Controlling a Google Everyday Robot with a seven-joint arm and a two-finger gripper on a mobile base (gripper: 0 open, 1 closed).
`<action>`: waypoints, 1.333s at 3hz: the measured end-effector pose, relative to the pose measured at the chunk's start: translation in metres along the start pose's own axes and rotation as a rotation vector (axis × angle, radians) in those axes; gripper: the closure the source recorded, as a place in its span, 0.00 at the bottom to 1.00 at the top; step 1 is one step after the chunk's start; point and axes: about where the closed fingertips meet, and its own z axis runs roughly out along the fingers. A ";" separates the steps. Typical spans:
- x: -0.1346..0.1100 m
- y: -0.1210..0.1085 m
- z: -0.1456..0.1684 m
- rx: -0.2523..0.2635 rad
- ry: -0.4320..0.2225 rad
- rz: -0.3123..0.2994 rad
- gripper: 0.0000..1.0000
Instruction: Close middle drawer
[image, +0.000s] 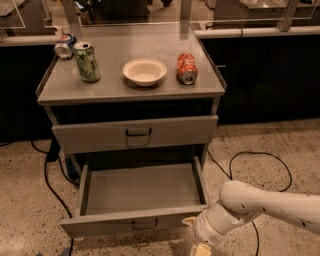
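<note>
At the bottom edge of the view, the gripper (195, 235) sits low over the floor (280, 145), just beside the right front corner of the middle drawer (142, 192). It is partly cut off by the frame, and it is open; it cannot be told whether it touches the drawer. It holds nothing that can be seen. The white arm (270, 202) reaches in from the right, passing in front of the cart (212, 107).

The middle drawer is pulled far out toward the camera. Its low front runs to the left of the gripper, with the small dark handle (145, 225) at its middle, well apart from the gripper. The inside of the drawer is bare grey metal.

Above and behind it, the upper drawer (135, 134), with a taller front, is nearly closed, sticking out slightly from the frame.

On the floor, a black cable (261, 154) loops to the right of the cart, and another cable (46, 175) trails down its left side.

On the cart top, a white bowl (144, 71) stands near the middle. A red can (187, 68) lies on its side just right of the bowl. A green can (86, 62) stands upright to the left, and a third can (64, 46) lies behind it at the far left corner. Dark counters (260, 32) run along the back.
</note>
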 end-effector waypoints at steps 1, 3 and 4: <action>0.002 -0.001 0.003 -0.011 -0.020 -0.002 0.00; 0.007 -0.007 0.023 -0.057 -0.019 0.004 0.00; 0.008 -0.010 0.038 -0.089 -0.019 0.004 0.00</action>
